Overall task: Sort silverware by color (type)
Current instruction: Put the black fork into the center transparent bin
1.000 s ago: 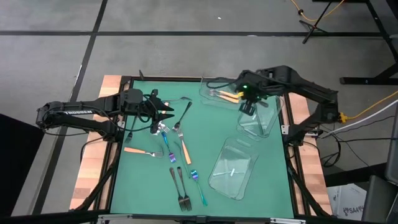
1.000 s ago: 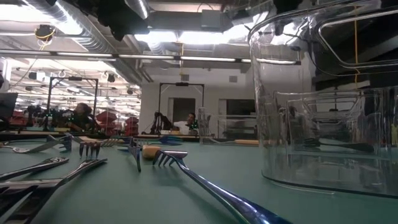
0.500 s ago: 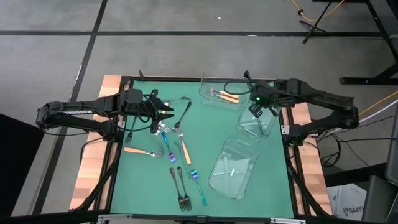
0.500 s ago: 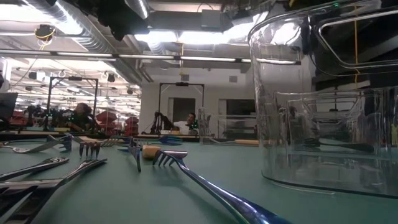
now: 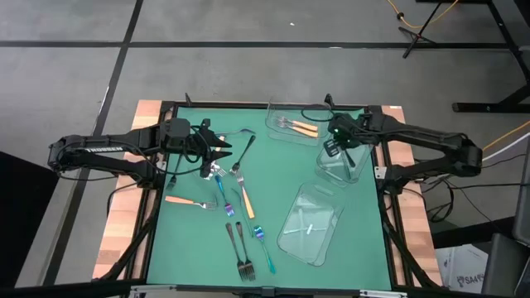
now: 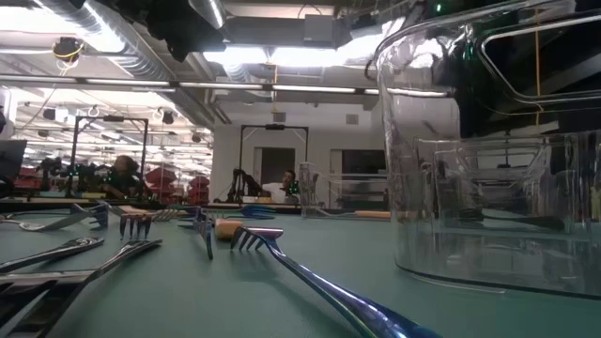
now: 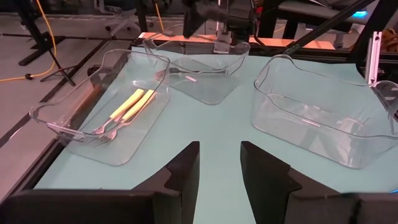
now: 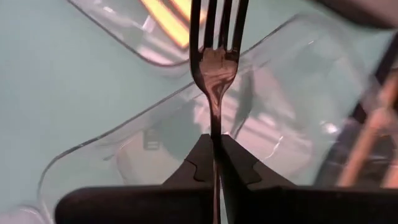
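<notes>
Right gripper (image 8: 214, 158) clamps a dark fork (image 8: 214, 68) by its handle, most of which is hidden between the fingers, above the middle tray (image 5: 341, 165) of three. Left gripper (image 7: 219, 171), jaws apart, hovers over the loose forks (image 5: 236, 207); two orange-handled forks (image 7: 127, 109) lie in one tray (image 7: 68, 127).
</notes>
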Controlling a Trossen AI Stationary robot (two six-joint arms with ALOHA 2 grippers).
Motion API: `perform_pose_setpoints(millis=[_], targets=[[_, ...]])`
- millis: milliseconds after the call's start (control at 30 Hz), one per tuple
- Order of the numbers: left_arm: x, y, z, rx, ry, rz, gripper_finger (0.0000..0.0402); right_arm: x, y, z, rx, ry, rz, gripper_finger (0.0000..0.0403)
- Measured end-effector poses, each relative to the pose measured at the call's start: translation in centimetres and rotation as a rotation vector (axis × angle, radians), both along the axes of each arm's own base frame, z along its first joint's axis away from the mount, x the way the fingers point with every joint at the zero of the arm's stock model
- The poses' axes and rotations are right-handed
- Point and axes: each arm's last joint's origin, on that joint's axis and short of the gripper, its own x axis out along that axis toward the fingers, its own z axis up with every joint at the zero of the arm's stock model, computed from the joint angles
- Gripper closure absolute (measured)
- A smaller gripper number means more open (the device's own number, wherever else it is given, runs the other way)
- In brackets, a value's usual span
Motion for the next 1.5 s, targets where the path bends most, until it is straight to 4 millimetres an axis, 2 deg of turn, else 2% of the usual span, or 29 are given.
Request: perform_pose_setpoints(millis=[167,333,800,1200,1500], targets=[[0.0,0.0,0.0,0.0,0.0,0.0,0.0292,-0.4,-0.1,-2.1,0.055,-0.001,-0.076,0.0403],[0.0,0.0,0.0,0.0,0.0,0.0,0.0292,-0.9,0.0,-3.4,0.057,0.029,-0.135,0.0403],[0.0,0.0,0.0,0.0,0.0,0.0,0.0292,-1.2,0.1,-7.1,0.051,-0.013,-0.183,0.0403],[0.0,0.0,0.0,0.0,0.0,0.0,0.0292,-1.9,0.4,-8.3,0.061,0.025,-0.185,0.0399],[0.0,0.0,0.0,0.0,0.0,-0.001,0.0292,-1.9,0.4,-8.3,0.062,0.029,-0.184,0.0352]])
